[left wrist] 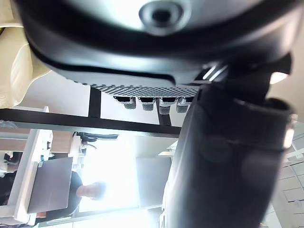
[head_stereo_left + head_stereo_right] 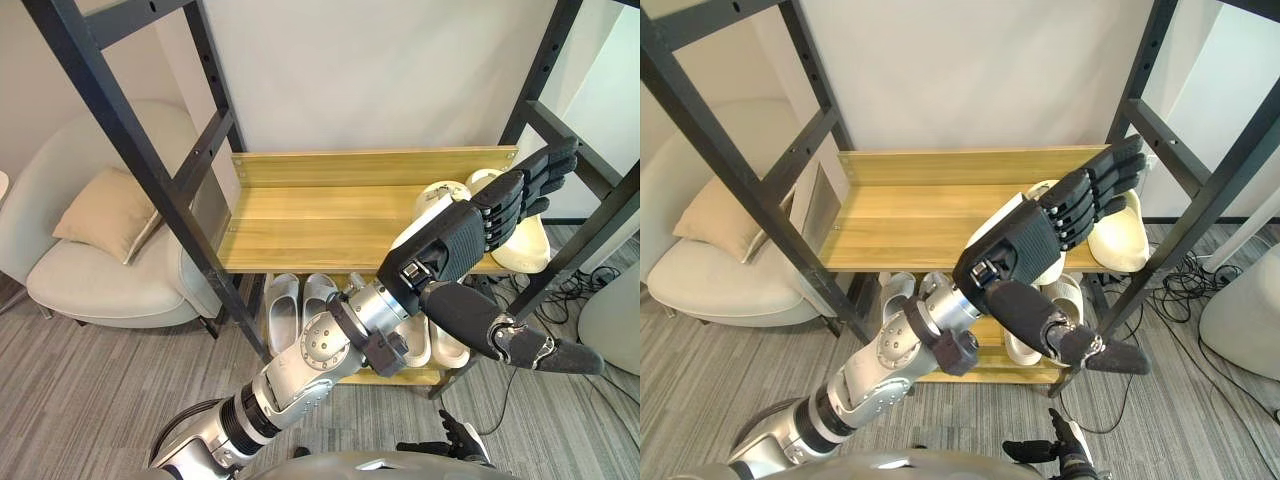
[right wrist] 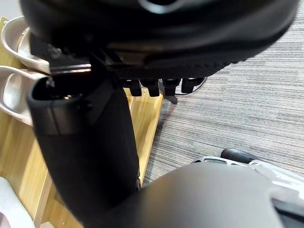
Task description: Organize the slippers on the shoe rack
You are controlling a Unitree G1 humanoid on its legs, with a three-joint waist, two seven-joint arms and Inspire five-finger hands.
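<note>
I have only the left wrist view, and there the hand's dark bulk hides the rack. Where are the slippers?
Observer: Cream slippers lie at the right end of the upper shelf, partly behind the left hand.
Operator: Is the hand holding one?
Observer: Its fingers are straight and curled round nothing. I cannot tell whether it touches the slippers.
Operator: And lower down?
Observer: White slippers stand in a row on the lower shelf.

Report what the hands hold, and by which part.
Nothing. The left hand is open and flat near the cream slippers on the upper shelf; the right hand hangs open, empty.
</note>
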